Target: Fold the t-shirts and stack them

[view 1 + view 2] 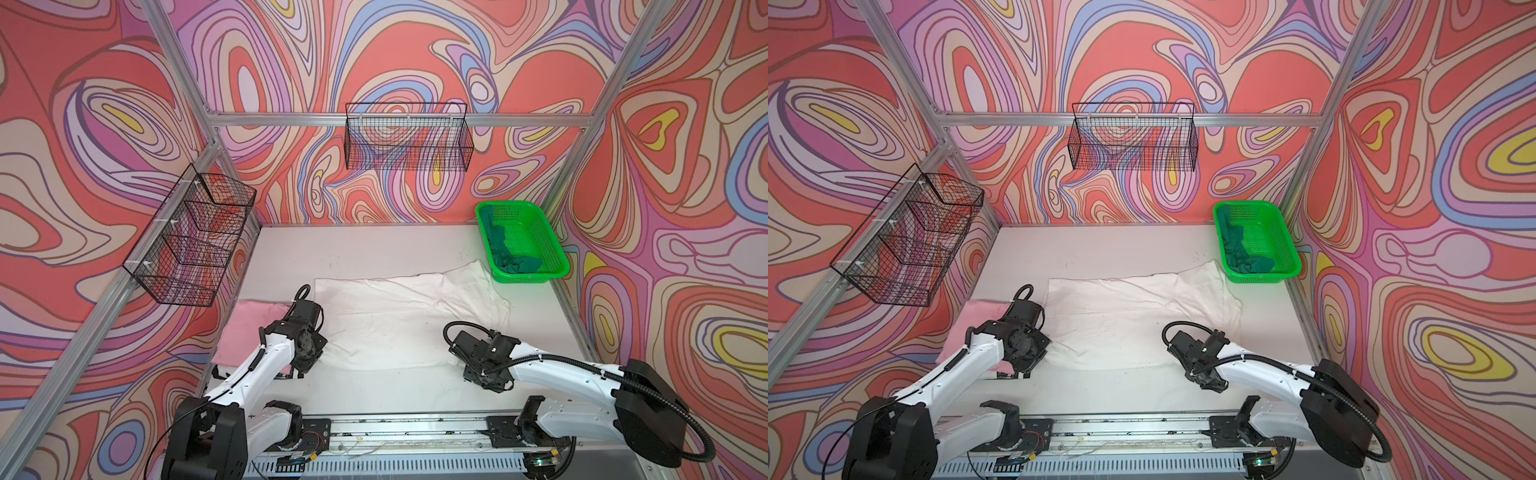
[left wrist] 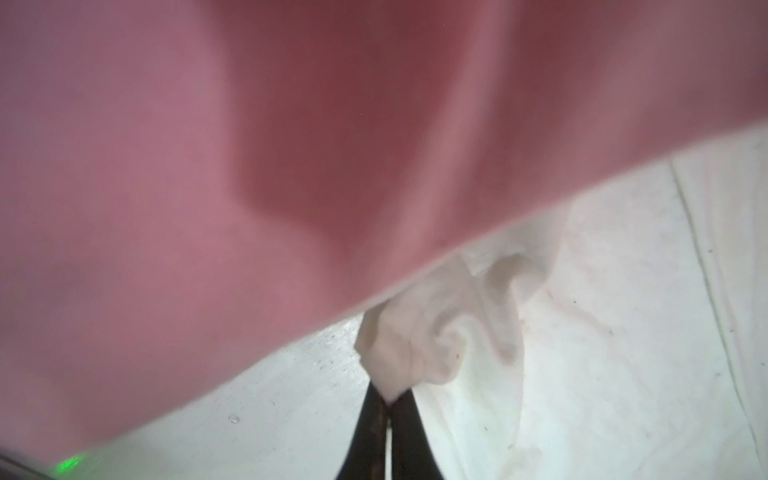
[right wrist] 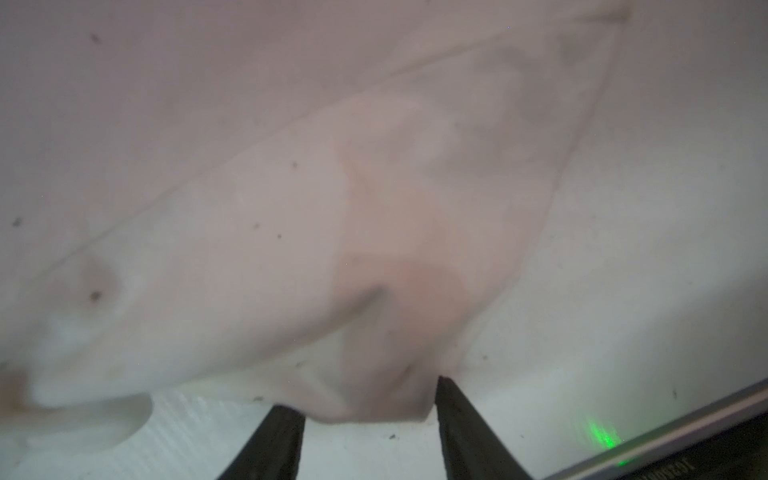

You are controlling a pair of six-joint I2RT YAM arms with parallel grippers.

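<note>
Top views both show the white t-shirt [image 1: 399, 316] spread flat across the middle of the bench [image 1: 365, 249], with one arm over each of its corners nearest the near edge. The pink t-shirt [image 1: 245, 328] lies folded at the left edge, close beside the white one. The dark green t-shirt [image 1: 505, 249] sits crumpled in the green basket [image 1: 540, 224] at the far right corner. Left wrist view: the left jaws are shut tight on a bunched corner of the white t-shirt, and blurred pink cloth fills most of the frame. Right wrist view: the right jaws stand part-way apart astride the other near corner, with cloth between them but not pinched. The step in hand looks like a fold of the white shirt. To do it well, the right side should bite the cloth fully before any lift. Both corners should then rise level and travel together so the crease runs straight, with the left arm kept clear of the pink shirt so it is not dragged. White and speckled with marks, the bench gives the white cloth little contrast. Swirl-patterned walls carry black wire baskets [image 1: 409, 137].
</note>
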